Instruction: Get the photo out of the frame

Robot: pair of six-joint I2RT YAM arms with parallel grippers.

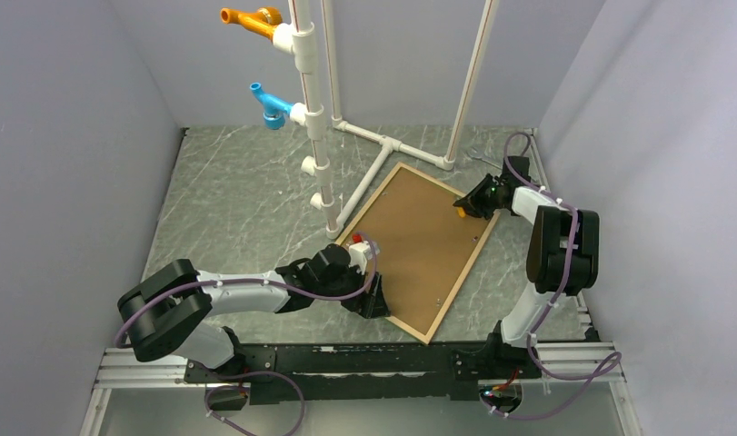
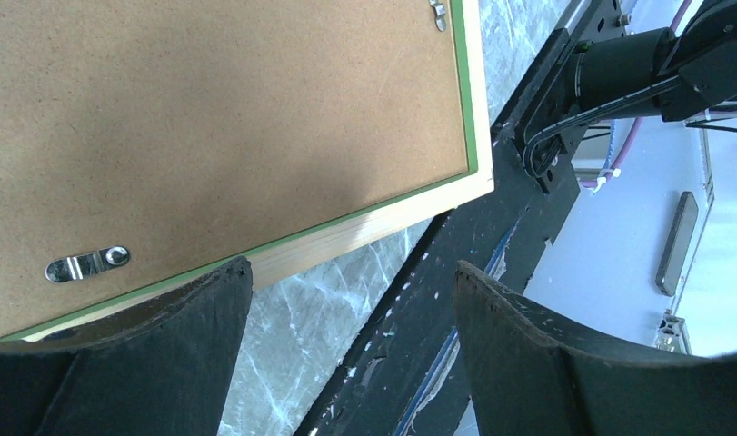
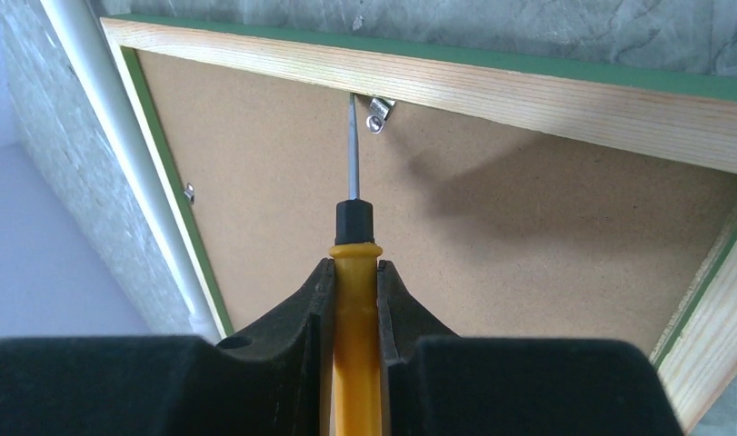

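The frame [image 1: 463, 278] lies face down on the table, its green-edged wooden rails round a brown backing board [image 1: 419, 245]. The photo is hidden under that board. My right gripper [image 1: 464, 211] is shut on a yellow-handled screwdriver [image 3: 355, 300]. The screwdriver's tip touches the rail [image 3: 528, 86] right beside a metal clip [image 3: 380, 113]. My left gripper [image 2: 351, 268] stands open at the frame's near left edge, holding nothing. One of its fingers [image 2: 210, 309] lies over the rail [image 2: 346, 232], and another clip [image 2: 87, 263] sits just beside it.
A white pipe stand [image 1: 383, 145] with orange [image 1: 251, 20] and blue [image 1: 269, 102] fittings rises behind the frame, one foot along its far left rail. A small metal tool [image 1: 478, 154] lies near the back right. Grey walls close both sides. The black base rail [image 1: 346, 363] runs along the near edge.
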